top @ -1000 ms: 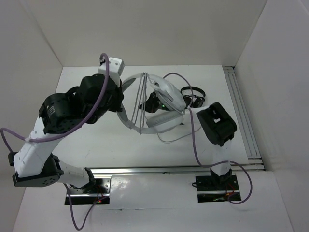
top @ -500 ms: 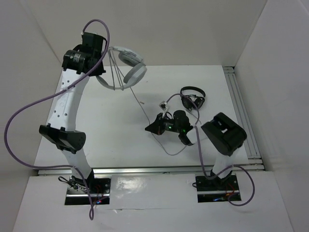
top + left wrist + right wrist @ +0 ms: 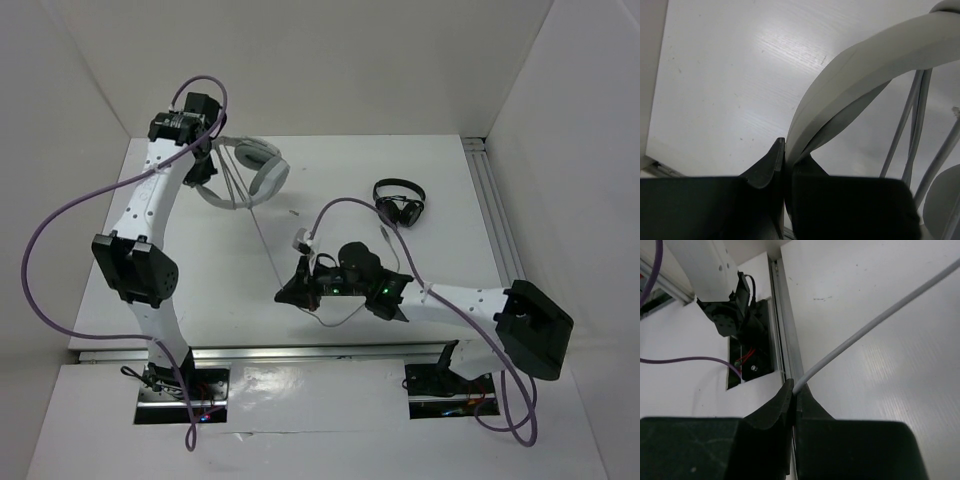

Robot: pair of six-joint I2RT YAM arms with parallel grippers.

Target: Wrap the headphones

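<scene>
The left gripper (image 3: 785, 145) has its two fingers (image 3: 765, 170) pressed together on the wide light-grey headband (image 3: 860, 65), pinching its edge with no gap showing. Just beyond the grip, several strands of thin grey cable (image 3: 910, 125) cross the arch of the band, so some turns look to be on already. In the top view the headphones (image 3: 258, 168) hang from that grip, raised off the table (image 3: 200, 280) on the tall left arm, well to the left of the small black headphones (image 3: 400, 203) and farther back than them.

The right gripper (image 3: 794, 385) is likewise clamped, its fingers (image 3: 770, 410) nipping the cable, which leaves the tips and runs away as one straight, taut line. From above, this gripper is held well above the table, left of the black headphones and nearer the arm bases. The cable stretches from it diagonally up to the white headphones. A slack loop of cable lies on the table under the right wrist, nearer than the black headphones.

The step in hand looks like winding: one arm holds the frame, the other feeds line. The next move would call for carrying the taut cable round the headband for another turn without slackening it. The slack loop must also stay clear of the black headphones.
</scene>
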